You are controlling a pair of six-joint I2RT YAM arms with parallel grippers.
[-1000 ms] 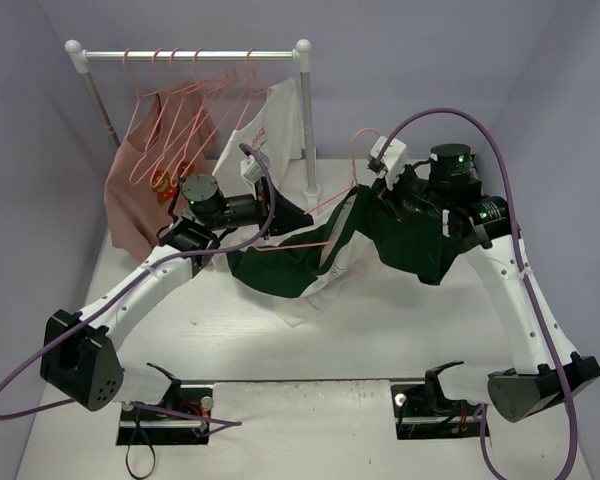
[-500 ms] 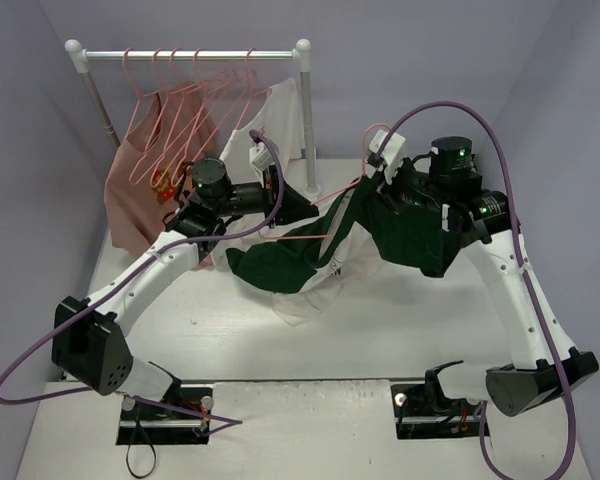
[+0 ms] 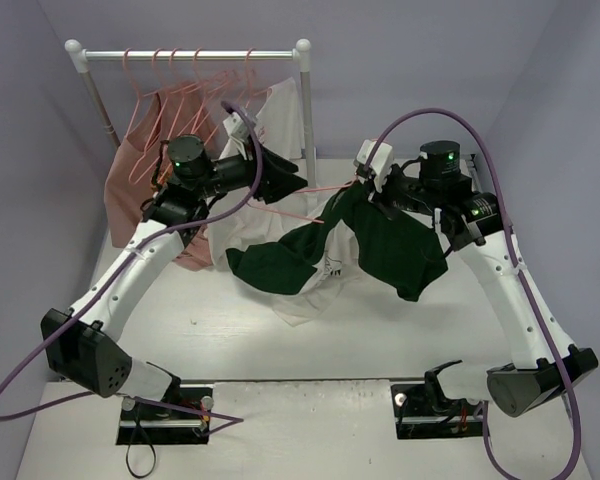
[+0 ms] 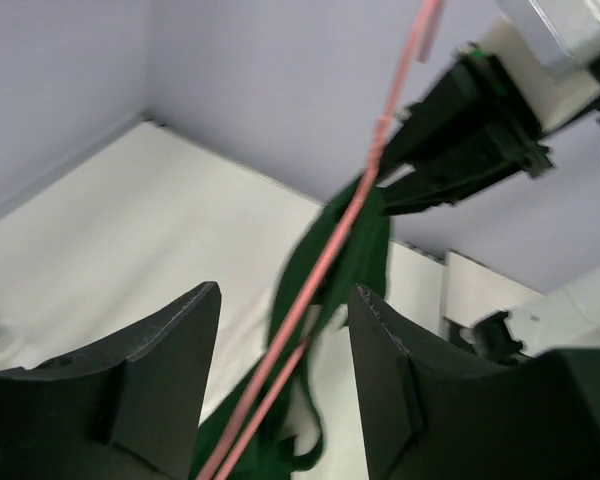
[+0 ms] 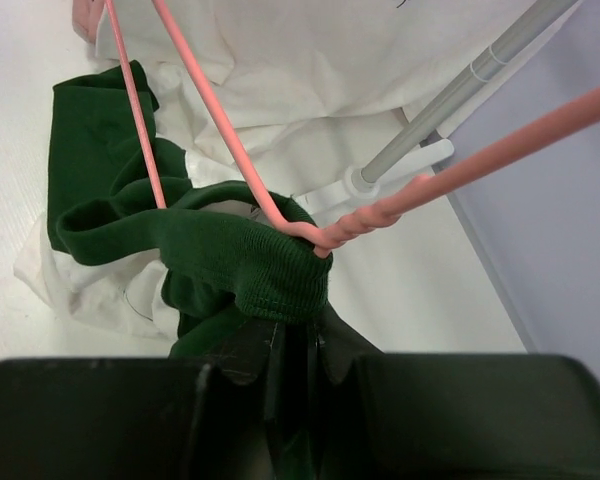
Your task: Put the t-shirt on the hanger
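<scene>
T-shirt (image 5: pixel 220 255) collar pinched in right gripper (image 5: pixel 292 335) — hanger (image 5: pixel 212 100) threaded through.

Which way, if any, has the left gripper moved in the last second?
Yes. The left gripper has moved back, farther up the view, to beside the foot of the rack's right post.

A robot lab booth: bare lilac walls (image 3: pixel 400 60), white table (image 3: pixel 280 350), small clothes rail (image 3: pixel 195 55).

Clothes rack (image 3: pixel 190 55) at the back of the table (image 3: pixel 230 345), a few spare pink hangers (image 3: pixel 195 90) on its bar, plus a salmon shirt (image 3: pixel 125 195) and a white shirt (image 3: pixel 277 125) hanging there.
</scene>
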